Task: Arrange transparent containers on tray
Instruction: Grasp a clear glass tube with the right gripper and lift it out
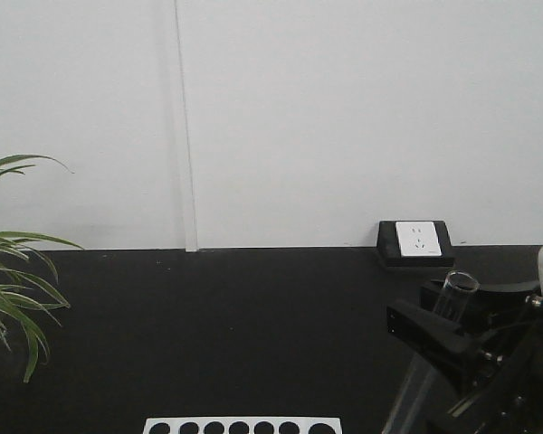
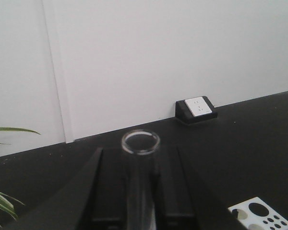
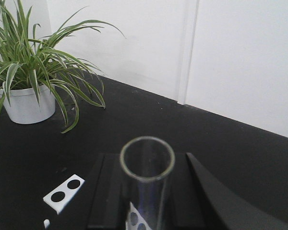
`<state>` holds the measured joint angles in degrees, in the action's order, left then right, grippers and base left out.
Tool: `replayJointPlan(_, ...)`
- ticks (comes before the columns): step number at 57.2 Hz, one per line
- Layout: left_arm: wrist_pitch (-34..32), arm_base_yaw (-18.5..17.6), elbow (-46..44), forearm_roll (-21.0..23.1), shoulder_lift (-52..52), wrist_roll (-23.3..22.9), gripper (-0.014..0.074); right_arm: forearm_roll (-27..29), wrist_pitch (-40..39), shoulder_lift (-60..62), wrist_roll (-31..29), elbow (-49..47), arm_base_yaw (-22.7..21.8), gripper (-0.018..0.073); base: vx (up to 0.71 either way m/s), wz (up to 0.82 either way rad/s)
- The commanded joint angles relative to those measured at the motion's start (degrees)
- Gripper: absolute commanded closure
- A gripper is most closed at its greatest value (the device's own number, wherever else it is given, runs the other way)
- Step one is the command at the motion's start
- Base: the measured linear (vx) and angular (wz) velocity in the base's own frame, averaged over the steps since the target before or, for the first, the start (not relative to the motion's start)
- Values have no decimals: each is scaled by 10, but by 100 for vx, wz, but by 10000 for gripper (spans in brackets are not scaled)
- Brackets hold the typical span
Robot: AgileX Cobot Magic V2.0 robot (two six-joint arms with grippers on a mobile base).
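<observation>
The left end effector [image 2: 139, 160] pinches a slender clear glass test tube [image 2: 140, 196] between its black fingers. The right end effector [image 3: 146, 160] pinches a second clear glass tube [image 3: 146, 201] the same way. Both tubes look empty, with their long axes across the fingers and open round rims upward. In the front view the right-hand tube stands nearly upright, rim up, above the right side of the black tabletop [image 1: 253, 325].

The near edge cuts the white rack [image 1: 242, 426] to one row of holes, and the plant [image 1: 9, 271] runs off the left edge. In the wrist views we see the left test tube [image 2: 141, 182] and right test tube [image 3: 147, 191] blurred, lower ends cut off.
</observation>
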<state>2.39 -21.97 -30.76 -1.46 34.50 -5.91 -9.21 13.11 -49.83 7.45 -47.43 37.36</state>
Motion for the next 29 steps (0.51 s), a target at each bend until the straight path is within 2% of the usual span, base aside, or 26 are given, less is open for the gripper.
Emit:
replayJointPlan(1, -54, -3, -22, 5, 1, -3, 395, -3, -49, 7, -6, -16, -1, 568, 0, 0)
replayJointPlan(29, -54, -3, -22, 5, 1, -3, 395, -3, -48, 7, -6, -16, -1, 568, 0, 0)
